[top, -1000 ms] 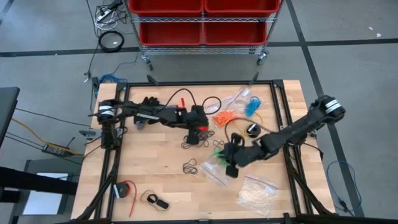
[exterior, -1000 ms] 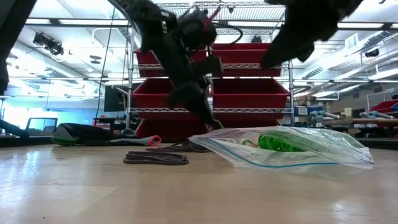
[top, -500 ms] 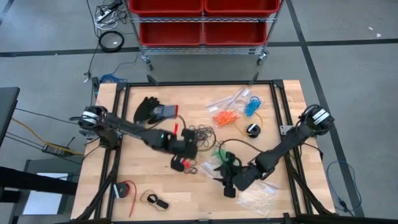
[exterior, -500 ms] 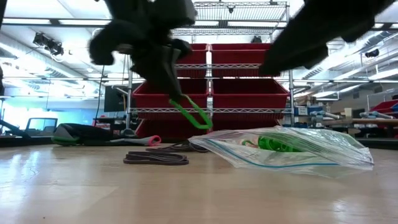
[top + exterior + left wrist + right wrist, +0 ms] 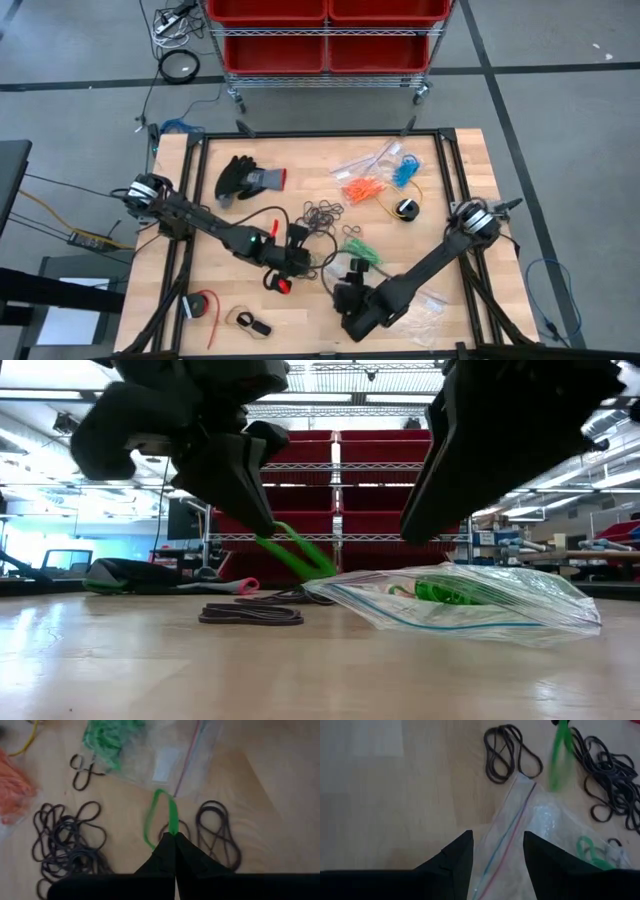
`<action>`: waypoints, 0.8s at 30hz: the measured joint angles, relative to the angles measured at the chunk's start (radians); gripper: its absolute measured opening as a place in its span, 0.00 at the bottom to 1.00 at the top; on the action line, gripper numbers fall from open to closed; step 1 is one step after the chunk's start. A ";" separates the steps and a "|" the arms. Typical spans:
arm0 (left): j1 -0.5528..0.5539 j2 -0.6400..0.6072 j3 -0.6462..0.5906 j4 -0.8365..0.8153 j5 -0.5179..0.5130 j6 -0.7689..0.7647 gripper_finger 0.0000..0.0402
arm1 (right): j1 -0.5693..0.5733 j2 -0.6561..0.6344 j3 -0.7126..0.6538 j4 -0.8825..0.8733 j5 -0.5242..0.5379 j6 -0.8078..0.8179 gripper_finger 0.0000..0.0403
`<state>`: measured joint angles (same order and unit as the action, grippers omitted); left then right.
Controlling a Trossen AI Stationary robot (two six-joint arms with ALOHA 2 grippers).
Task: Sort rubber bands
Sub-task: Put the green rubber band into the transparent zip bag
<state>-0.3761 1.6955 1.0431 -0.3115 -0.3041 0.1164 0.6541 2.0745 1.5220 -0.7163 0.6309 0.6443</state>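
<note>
My left gripper (image 5: 175,836) is shut on a green rubber band (image 5: 161,815), which hangs over the wood beside a clear zip bag (image 5: 470,600) holding more green bands (image 5: 107,737). In the low view the band (image 5: 300,555) dangles below that gripper (image 5: 262,525). Black rubber bands lie in loose piles (image 5: 65,842) and in a small bunch (image 5: 217,832) on the table. My right gripper (image 5: 495,852) is open just above the bag's zip edge (image 5: 512,832), one finger on either side of it. I see no touch there. My left gripper pinches the green rubber band at one end of its loop (image 5: 173,829) between its two shut fingertips. The fingers slant down from the table's left side. The band hangs slack below and ahead of them, clear of the table.
Orange bands (image 5: 362,187) and a bag with blue bands (image 5: 405,170) lie at the far right, a black glove (image 5: 245,178) at the far left. A yellow cable with a spool (image 5: 405,207) and a bag of whitish pieces (image 5: 425,305) lie right of the grippers.
My left gripper has lifted the green band from by the black pile and carried it toward the table's near edge, up to the zip bag. My right gripper has gone down and toward the near left, and now stands at the bag's zip edge.
</note>
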 joint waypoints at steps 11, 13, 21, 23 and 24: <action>-0.050 0.000 -0.001 -0.005 -0.002 -0.019 0.00 | 0.005 0.242 0.271 -0.394 0.056 0.194 0.40; -0.052 0.000 -0.001 -0.006 -0.001 -0.016 0.00 | 0.005 0.282 0.309 -0.489 0.069 0.237 0.40; -0.057 0.000 0.000 -0.019 -0.007 0.017 0.00 | -0.011 0.365 0.453 -0.796 0.074 0.441 0.17; -0.062 0.000 0.006 -0.023 -0.014 0.033 0.00 | -0.012 0.352 0.470 -0.796 0.077 0.424 0.05; -0.064 0.000 0.013 -0.022 -0.020 0.036 0.00 | -0.014 0.344 0.479 -0.796 0.077 0.410 0.03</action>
<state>-0.4403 1.6951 1.0558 -0.3330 -0.3238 0.1522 0.6399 2.4184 2.0012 -1.5121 0.7082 1.0539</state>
